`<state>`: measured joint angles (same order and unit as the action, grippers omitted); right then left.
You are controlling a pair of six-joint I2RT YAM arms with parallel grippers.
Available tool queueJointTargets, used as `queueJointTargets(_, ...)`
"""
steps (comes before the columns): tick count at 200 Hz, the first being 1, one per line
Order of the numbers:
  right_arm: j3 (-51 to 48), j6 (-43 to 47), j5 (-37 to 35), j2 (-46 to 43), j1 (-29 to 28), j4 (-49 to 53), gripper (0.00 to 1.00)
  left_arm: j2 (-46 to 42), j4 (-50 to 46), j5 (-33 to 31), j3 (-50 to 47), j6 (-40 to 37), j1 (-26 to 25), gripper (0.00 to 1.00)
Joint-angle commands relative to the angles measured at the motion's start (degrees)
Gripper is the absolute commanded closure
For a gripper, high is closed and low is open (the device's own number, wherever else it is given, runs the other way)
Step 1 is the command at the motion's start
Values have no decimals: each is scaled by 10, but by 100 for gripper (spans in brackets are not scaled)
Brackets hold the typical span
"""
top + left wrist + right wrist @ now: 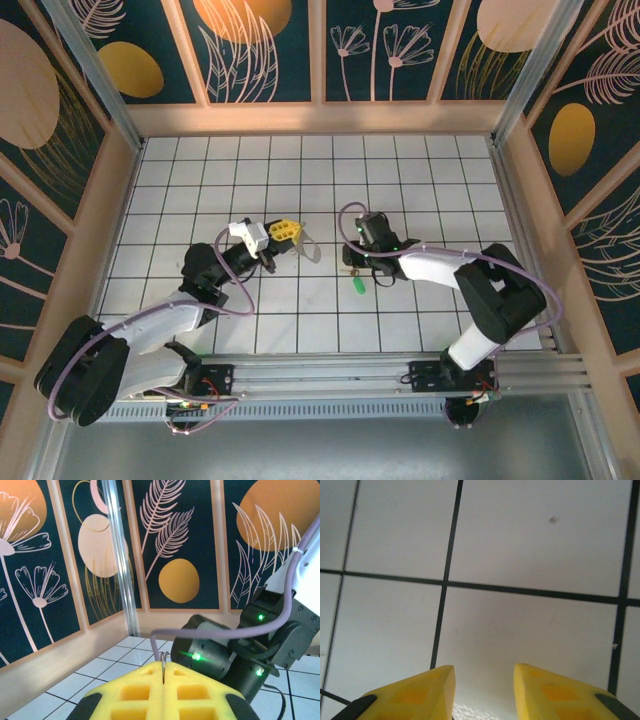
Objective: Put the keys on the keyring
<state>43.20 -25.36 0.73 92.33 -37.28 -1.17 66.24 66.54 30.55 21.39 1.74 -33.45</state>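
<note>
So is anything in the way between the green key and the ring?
Nothing visible. The key lies on the tiles beside the right arm; the ring is pinched in the left gripper, to the key's left, with only bare tiles between.

One keyring (308,250); keys (one green-headed); two end effectors (290,234) (352,264).

Lab robot cell (tiled floor (300,160), botanical wall panels (380,50)).

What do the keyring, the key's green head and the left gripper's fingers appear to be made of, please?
Keyring: thin silvery wire with a glint, likely metal. Key's green head: bright, probably plastic, too small to confirm. Fingers of the left gripper: matte yellow with moulded pockets, seemingly foam or soft plastic.
</note>
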Motion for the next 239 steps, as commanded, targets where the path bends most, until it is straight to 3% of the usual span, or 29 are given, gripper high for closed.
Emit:
queueJointTargets(1, 22, 9, -60, 12, -24, 51, 64, -17, 6, -5, -4, 1, -3, 100)
queueJointTargets(84, 25, -4, -112, -2, -74, 98, 65, -33, -4, -4, -9, 4, -3, 100)
queueJointTargets(239, -3, -12, -120, -13, -83, 100, 74, -36, -12, -3, -9, 5, -3, 100)
